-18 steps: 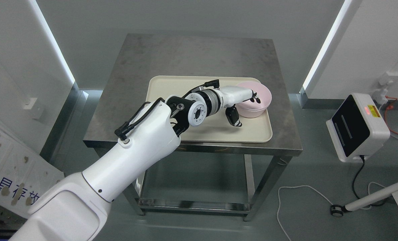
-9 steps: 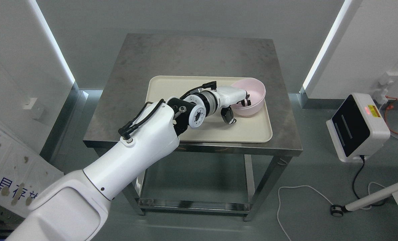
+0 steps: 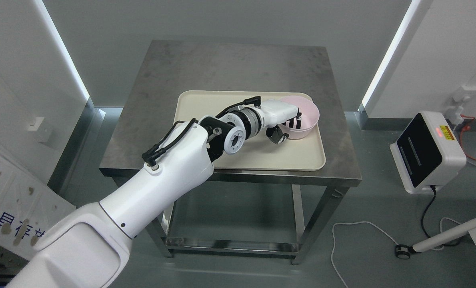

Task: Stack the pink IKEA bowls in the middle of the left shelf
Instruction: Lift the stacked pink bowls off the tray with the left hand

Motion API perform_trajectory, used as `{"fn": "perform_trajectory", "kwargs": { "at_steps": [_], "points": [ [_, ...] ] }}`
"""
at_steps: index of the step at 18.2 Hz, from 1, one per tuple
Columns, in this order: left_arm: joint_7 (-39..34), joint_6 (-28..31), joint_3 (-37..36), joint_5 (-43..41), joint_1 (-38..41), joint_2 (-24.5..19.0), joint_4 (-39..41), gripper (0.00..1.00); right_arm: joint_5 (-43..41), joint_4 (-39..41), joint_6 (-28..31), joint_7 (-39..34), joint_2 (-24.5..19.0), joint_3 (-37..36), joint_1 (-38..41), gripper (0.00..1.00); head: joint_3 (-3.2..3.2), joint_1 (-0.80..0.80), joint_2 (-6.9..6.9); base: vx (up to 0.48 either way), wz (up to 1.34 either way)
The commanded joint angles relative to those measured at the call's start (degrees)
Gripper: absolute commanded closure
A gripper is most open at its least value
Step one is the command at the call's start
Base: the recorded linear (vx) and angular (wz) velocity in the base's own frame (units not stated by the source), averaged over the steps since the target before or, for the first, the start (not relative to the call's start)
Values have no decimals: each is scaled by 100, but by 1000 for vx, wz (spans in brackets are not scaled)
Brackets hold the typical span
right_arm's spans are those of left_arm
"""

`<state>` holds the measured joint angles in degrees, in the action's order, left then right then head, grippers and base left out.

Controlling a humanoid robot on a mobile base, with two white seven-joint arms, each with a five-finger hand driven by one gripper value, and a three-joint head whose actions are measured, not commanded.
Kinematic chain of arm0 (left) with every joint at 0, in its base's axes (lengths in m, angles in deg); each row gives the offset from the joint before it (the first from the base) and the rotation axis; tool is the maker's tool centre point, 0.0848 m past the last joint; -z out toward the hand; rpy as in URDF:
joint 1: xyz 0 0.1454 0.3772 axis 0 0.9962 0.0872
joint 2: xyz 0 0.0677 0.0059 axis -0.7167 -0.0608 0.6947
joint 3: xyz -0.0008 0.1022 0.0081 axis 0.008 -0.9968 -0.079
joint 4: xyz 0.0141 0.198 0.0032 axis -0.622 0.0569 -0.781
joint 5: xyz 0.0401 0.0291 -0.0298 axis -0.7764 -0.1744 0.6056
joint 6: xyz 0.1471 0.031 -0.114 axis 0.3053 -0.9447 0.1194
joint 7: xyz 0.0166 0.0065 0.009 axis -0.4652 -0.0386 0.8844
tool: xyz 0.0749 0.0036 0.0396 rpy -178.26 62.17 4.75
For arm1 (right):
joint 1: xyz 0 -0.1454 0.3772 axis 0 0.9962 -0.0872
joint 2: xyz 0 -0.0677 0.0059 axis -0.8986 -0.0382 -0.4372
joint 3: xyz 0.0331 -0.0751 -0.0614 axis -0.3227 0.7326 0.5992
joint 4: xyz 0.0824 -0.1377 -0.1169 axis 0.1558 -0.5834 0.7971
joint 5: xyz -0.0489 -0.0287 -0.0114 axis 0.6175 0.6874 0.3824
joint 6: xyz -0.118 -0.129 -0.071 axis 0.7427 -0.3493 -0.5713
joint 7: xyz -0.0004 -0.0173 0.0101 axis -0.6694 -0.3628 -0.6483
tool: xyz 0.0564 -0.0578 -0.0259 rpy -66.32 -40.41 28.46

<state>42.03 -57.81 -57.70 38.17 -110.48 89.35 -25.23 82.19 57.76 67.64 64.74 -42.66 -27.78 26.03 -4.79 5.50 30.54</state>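
- Surface [image 3: 222, 68]: one, grey metal, square, centre of the frame, upper half; an open frame of metal bars shows beneath it.
- Tray [image 3: 230, 156]: one, cream, rectangular, lying on the near right part of the surface.
- Pink bowl [image 3: 308, 120]: one visible, in the tray's upper right corner, opening upward. Whether a second bowl is nested in it cannot be told.
- Left hand [image 3: 287, 122]: one, on a white arm entering from the lower left of the frame. Fingers [image 3: 293, 120] hooked over the bowl's near rim into the hollow, thumb against the outer wall: grasping the pink bowl.
- White box with dark panel [image 3: 426, 152]: one, on the floor at the right of the frame, a cable trailing from it.
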Motion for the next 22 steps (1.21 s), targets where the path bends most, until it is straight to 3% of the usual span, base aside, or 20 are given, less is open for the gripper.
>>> {"fn": "perform_trajectory", "kwargs": {
  "at_steps": [1,5,7,8,12,15,19,22],
  "points": [
    [-60,-250,352,-11,17,-100,-75,84,0,193,-3,-3,100,-62,9,0,0,0,0,0,0],
    [-51,-417,212,-11,149,-100,-93,79,0,193,-3,-3,100,-62,9,0,0,0,0,0,0],
    [-51,-408,-16,-38,158,-100,-137,64,0,193,-3,-3,100,-62,9,0,0,0,0,0,0],
    [-51,-400,-60,-46,158,-100,-163,61,0,193,-3,-3,100,-62,9,0,0,0,0,0,0],
    [-94,-364,-140,-64,105,-100,-356,61,0,193,-3,-3,100,-62,9,0,0,0,0,0,0],
    [-112,-356,-280,-64,88,-100,-348,67,0,193,-3,-3,100,-62,9,0,0,0,0,0,0],
    [-226,-391,-246,-38,61,-100,-313,91,0,193,-3,-3,100,-62,9,0,0,0,0,0,0],
    [-235,-435,-228,-38,61,-100,-304,96,0,193,-3,-3,100,-62,9,0,0,0,0,0,0]
  ]
}}
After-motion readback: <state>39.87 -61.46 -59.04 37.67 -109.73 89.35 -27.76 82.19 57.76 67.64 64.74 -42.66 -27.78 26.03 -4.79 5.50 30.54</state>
